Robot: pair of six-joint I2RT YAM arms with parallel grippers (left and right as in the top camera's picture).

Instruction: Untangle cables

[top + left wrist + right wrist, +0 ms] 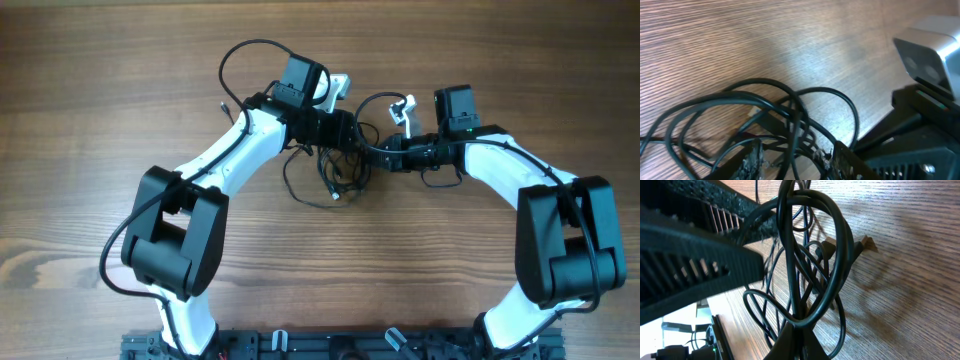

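The cables [322, 182] are a tangle of thin black cords on the wooden table, just in front of both grippers, with a pale plug tip [336, 197] at the front. My left gripper [350, 135] is open, and in the left wrist view [795, 161] several strands of the cables [790, 107] pass between its spread fingers. My right gripper [378, 155] is shut on the cables; in the right wrist view [801, 330] its fingers pinch a loop of the cables [837, 250] lifted off the wood. Two small plug ends [867, 242] lie beyond.
The two arms meet close together at the table's far middle; the right arm's wrist camera [932, 52] fills the right of the left wrist view. A thicker black arm cable [240, 60] loops behind the left arm. The robot base frame [320, 345] runs along the front edge.
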